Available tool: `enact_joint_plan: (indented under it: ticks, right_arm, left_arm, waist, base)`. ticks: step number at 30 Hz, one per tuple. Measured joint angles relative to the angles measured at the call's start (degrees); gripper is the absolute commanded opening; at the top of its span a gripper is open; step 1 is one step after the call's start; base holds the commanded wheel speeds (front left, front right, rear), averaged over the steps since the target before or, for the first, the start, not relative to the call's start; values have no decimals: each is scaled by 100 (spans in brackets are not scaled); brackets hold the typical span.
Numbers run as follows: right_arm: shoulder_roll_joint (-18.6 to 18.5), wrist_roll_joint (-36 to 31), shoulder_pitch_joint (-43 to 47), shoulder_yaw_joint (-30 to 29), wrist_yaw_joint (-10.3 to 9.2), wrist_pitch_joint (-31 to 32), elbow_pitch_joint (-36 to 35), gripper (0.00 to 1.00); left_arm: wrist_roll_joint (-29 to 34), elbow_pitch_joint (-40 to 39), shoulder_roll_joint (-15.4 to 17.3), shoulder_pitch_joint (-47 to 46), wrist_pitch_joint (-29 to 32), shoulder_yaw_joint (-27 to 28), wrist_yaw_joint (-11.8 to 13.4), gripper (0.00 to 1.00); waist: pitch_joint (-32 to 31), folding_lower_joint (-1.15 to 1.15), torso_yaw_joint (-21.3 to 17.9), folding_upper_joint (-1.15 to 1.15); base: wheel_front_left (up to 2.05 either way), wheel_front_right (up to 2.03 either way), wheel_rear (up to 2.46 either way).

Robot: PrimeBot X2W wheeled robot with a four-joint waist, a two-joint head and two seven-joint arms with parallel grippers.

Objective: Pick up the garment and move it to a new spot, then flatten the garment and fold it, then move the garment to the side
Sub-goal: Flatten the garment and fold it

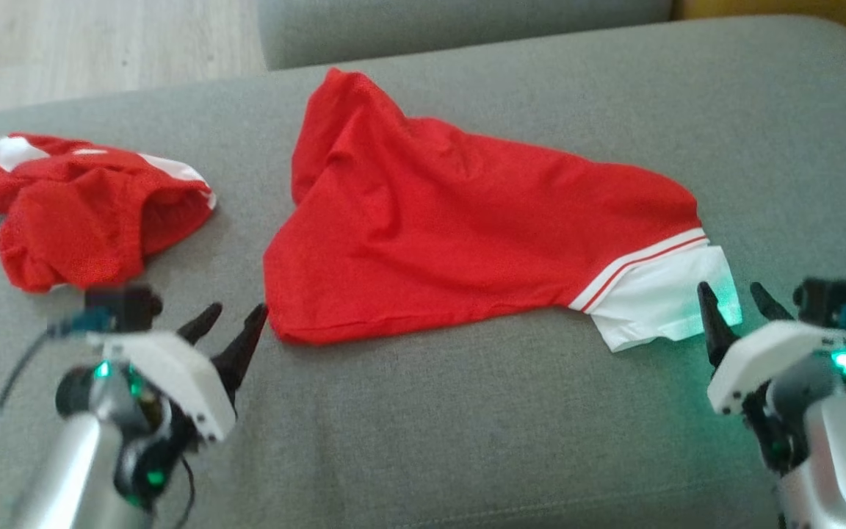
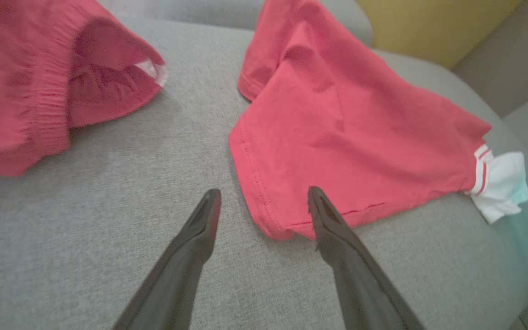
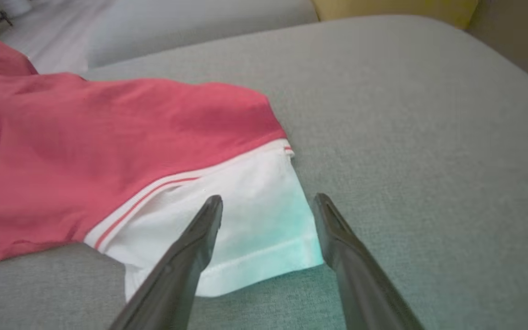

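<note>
A grey couch cushion [image 1: 467,433] stretches before me. The garment [image 1: 467,235] lies spread and creased across its middle, red with a white end set off by a thin red stripe. My left end effector [image 1: 238,312] is wide open and empty, fingers astride the red near corner. My right end effector [image 1: 730,290] is also open and empty, at the white end. A crumpled red cloth [image 1: 78,213] lies to the left, apart from the garment.

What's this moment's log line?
left gripper: open, at red hem corner | right gripper: open, at white end | garment: on cushion, ungrasped
</note>
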Motion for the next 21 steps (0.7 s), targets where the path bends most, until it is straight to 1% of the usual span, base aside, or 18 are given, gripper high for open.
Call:
enact_joint_plan:
  ticks: [1, 6, 11, 15, 21]
  right_arm:
    - [-10, 0, -73, -9, 0, 177, 7, 100]
    - [-34, 15, -405, -130, 0, 1103, 203, 100]
    - [-47, -10, -584, -247, 0, 1559, 286, 100]
    - [-38, -18, -728, -280, 0, 1893, 365, 100]
    - [-27, 153, -895, -192, 0, 2238, 434, 100]
  left_arm:
    - [-109, -3, 98, -139, 288, -82, -35, 100]
    - [-625, 43, 412, -626, 1348, -413, -42, 100]
    - [-1007, 171, 625, -888, 2093, -799, -43, 100]
    - [-1314, 260, 767, -1059, 2504, -1028, -43, 100]
    - [-1341, 546, 985, -1397, 2774, -1278, -43, 100]
  waist:
    - [46, 0, -7, 0]
    - [281, 1, -56, 0]
    - [474, 1, -94, 0]
    - [573, 1, -106, 0]
    - [664, 1, -133, 0]
  base:
    - [0, 0, 0]
    - [0, 0, 0]
    - [0, 0, 0]
    - [0, 0, 0]
    - [0, 0, 0]
